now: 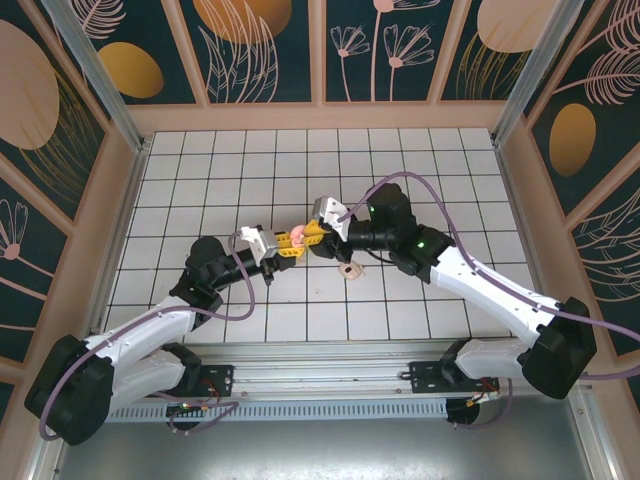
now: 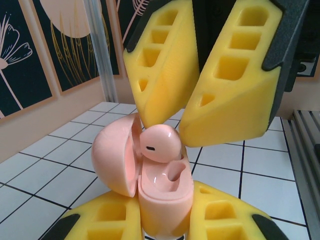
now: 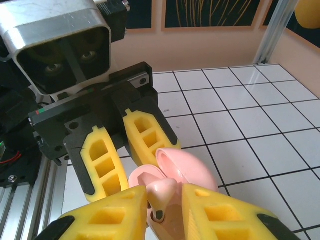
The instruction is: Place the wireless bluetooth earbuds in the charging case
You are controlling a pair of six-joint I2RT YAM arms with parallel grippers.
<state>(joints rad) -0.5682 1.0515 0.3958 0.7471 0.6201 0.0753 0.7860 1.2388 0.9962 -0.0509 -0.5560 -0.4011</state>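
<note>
Yellow pads [image 3: 115,217] of the right gripper [image 3: 160,212] are closest to the lens on the right wrist cam. They're part open, one earbud [image 3: 161,194] btwn the tips, w/ its dark-dot end facing the cam. Just behind it is the charging case [image 3: 187,167], pale pink, lid swung open. Left gripper [image 3: 131,167] comes in from the opposite side, clamped on the case's lower half.

I get a better look from the left wrist cam. Left gripper [image 2: 162,217] squeezes the charging case [image 2: 165,192] upright, lid [image 2: 116,155] hinged open to the left. Right gripper [image 2: 170,127] hangs over it, tips down. The earbud [image 2: 159,142] is right at the case mouth, up against the inside of the lid, above the empty well and not seated. Can't tell if it touches the base rim.

Top cam: left gripper [image 1: 283,245] and right gripper [image 1: 310,235] meet mid-table [image 1: 200,170], w/ the case [image 1: 297,237] between them. Small pale piece [image 1: 349,268] lies on a tile beside the right wrist, apart from the case.
</note>
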